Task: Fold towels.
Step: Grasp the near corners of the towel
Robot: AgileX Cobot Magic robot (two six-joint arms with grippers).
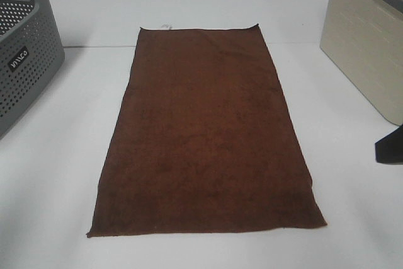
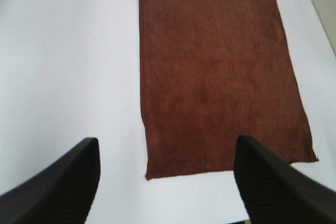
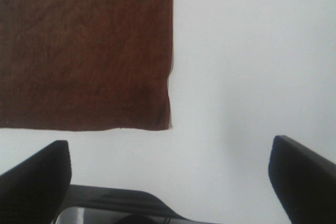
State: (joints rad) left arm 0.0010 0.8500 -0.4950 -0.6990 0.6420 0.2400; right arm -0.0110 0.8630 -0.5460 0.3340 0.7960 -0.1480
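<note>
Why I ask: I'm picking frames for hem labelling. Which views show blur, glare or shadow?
Exterior high: flat bright light, table washed out, towel hems clear, pile lost. Left wrist: slightly soft; near jaws blurred. Right wrist: weave sharpest, faint shadow beside the corner.

Basket (image 1: 25, 61) left of towel (image 1: 204, 137), box (image 1: 365, 48) right
</note>
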